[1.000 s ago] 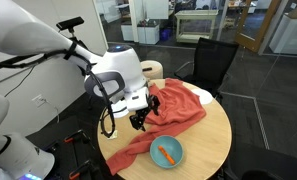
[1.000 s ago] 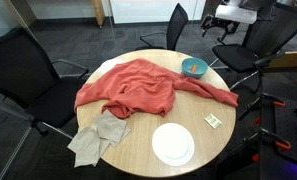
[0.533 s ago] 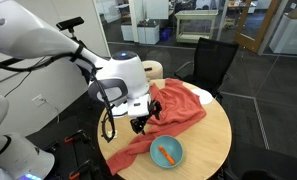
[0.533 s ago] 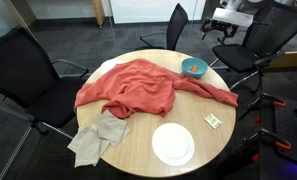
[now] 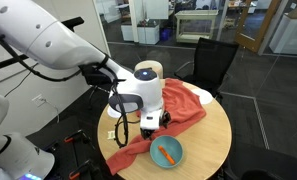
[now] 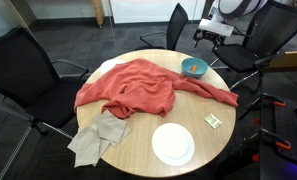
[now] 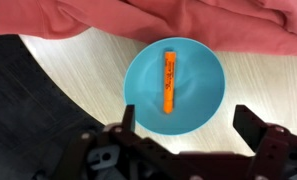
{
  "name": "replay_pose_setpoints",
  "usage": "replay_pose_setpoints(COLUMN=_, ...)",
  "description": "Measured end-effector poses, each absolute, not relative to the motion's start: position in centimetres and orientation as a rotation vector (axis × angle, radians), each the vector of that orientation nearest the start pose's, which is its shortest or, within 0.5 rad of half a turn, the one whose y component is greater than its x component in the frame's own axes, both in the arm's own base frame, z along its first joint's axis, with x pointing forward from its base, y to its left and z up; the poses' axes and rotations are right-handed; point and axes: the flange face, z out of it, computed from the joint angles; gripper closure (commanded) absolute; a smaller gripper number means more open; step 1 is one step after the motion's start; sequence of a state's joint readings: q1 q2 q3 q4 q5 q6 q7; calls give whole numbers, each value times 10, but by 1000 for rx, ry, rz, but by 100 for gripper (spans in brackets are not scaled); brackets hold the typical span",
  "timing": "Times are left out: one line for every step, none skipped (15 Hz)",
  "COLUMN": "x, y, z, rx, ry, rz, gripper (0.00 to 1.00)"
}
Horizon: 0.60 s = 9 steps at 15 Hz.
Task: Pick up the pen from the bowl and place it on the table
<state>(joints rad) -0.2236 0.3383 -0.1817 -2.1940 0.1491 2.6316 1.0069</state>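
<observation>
Moved: arm has come down toward the bowl; bowl, pen and cloth lie as they did
Pincer: black two-finger gripper (image 7: pixel 185 119) hangs above the bowl, touching nothing, jaws spread wide, one on each side of the bowl in the wrist view; also seen in both exterior views (image 5: pixel 154 122) (image 6: pixel 210 33)
Item: short thin orange stick-shaped pen (image 7: pixel 169 80), lying flat near the middle of the bowl floor (image 5: pixel 167 153)
Container: round shallow light-blue bowl (image 7: pixel 140 78), close to the table's edge on the arm's side (image 5: pixel 154 150) (image 6: pixel 186 67)
Surface: round light-wood table (image 7: pixel 78 68), bare wood around the bowl (image 5: pixel 214 130)
Neighbour: large red-orange cloth (image 7: pixel 188 20), crumpled just beside the bowl's rim (image 6: pixel 133 85)
Handling, judged: light, rigid, smooth and likely to roll; not fragile
Hold, judged: at mid-length, jaws closing across the barrel; low on the curved floor, so fingertips may scrape the bowl
Stage, judged: approach, grasp not yet made
</observation>
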Motion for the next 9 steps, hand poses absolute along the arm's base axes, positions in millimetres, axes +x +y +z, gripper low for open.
replay_pose_setpoints(x=527, y=-230, z=233, rx=-2223, ry=2144, rz=-141, gripper=0)
replay_pose_setpoints(x=533, y=-233, z=224, rx=-2217, ry=2154, rz=-134, gripper=0)
replay_pose_setpoints(x=538, y=-236, z=215, rx=-2212, ry=2163, rz=-126, gripper=0)
replay_pose_setpoints(x=542, y=-239, z=207, rx=-2211, ry=2172, rz=-118, gripper=0)
replay_pose_setpoints(x=545, y=-241, z=197, rx=-2209, ry=2183, rz=-108, gripper=0)
replay_pose_setpoints(x=547, y=-244, z=188, rx=-2205, ry=2193, rz=-99, gripper=0)
replay_pose_setpoints(x=549, y=-247, z=180, rx=-2205, ry=2202, rz=-90, gripper=0)
replay_pose_setpoints(x=550, y=-249, z=172, rx=-2205, ry=2211, rz=-81, gripper=0)
replay_pose_setpoints(x=551, y=-251, z=164, rx=-2206, ry=2219, rz=-71, gripper=0)
